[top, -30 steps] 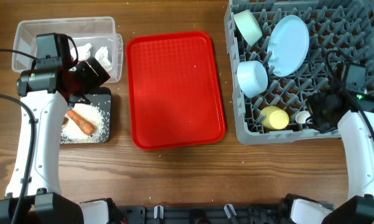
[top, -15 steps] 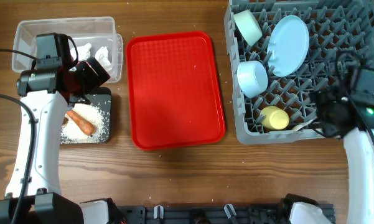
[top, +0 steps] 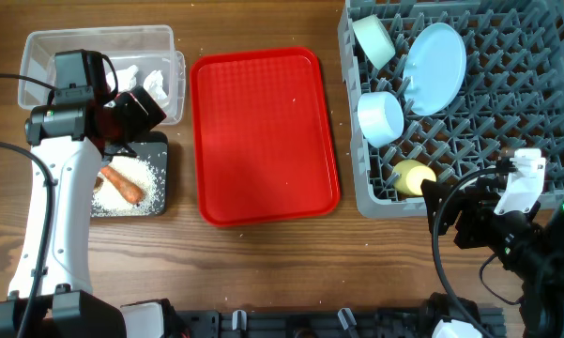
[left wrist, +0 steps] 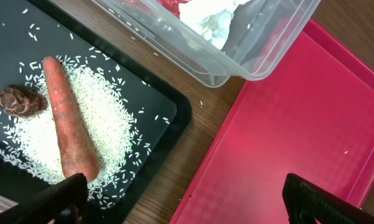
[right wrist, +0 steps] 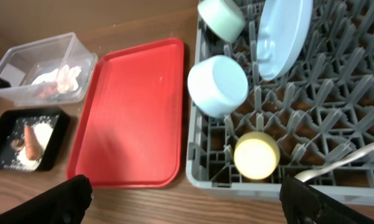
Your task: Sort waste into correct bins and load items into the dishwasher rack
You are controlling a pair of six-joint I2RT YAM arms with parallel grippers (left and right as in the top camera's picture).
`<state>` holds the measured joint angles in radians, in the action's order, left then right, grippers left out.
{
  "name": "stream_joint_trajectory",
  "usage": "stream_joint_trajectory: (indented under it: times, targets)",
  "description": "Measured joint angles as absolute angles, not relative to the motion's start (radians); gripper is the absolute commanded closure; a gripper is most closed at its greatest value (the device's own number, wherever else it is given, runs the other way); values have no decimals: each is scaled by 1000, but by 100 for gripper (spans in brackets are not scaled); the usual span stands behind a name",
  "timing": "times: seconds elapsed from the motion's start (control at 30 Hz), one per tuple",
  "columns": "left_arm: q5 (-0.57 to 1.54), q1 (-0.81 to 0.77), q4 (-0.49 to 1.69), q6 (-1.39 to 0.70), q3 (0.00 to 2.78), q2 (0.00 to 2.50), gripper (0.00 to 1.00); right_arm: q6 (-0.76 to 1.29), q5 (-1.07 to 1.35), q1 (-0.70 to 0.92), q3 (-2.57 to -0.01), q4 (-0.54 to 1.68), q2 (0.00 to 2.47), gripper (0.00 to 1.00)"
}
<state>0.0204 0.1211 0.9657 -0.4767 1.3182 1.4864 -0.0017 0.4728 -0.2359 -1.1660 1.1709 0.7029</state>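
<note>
At ten o'clock on the desk (top: pixel 263 272) sits the clear tub (top: pixel 38 47), with the tissue (top: pixel 155 83) and a scrap of the red wrapper (left wrist: pixel 176 5) inside. Your left gripper (left wrist: pixel 187 202) hangs over the tub's six o'clock edge, spread wide and holding nothing.

Just below, a strip of desk away from that edge, the black tray (top: pixel 160 174) holds the rice (top: pixel 145 174), the carrot (top: pixel 122 183) lying across it, and the brown lump (left wrist: pixel 22 101) against the carrot's nine o'clock side. A narrow strip of desk separates both bins from the red tray (top: pixel 263 136) in the middle; another thin strip runs between that tray's three o'clock edge and the rack (top: pixel 544 56).

In the rack's left part you have a bowl (top: pixel 373 39) at eleven o'clock, the plate (top: pixel 434 68) upright beside it, a second bowl (top: pixel 380 117) below, and the yellow cup (top: pixel 413 176) near the six o'clock wall. The spoon (right wrist: pixel 348 157) lies to the cup's three o'clock side.

Your right gripper (right wrist: pixel 196 205) hovers off the rack's six o'clock edge, fingers spread apart and holding nothing.
</note>
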Motion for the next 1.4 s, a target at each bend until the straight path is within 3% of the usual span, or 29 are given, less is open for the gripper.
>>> stream_joint_trajectory:
  times: [0.27, 0.37, 0.47, 0.57, 0.77, 1.4]
  targets:
    - [20, 121, 966, -477, 1318, 1486, 0, -171, 365, -236, -1092, 801, 698, 0]
    - [20, 121, 966, -477, 1318, 1486, 0, -191, 367, -171, -817, 501, 643, 0]
    - [20, 121, 967, -477, 1318, 1486, 0, -191, 335, 1, -483, 189, 457, 0]
    - [20, 121, 970, -477, 1318, 1485, 0, -100, 251, 44, -233, 34, 274, 0]
    - [20, 121, 968, -477, 1318, 1485, 0, -18, 201, 51, -11, -7, 30, 0]
    - [20, 116, 953, -476, 1317, 1461, 0, -4, 201, 51, -8, -9, 20, 0]
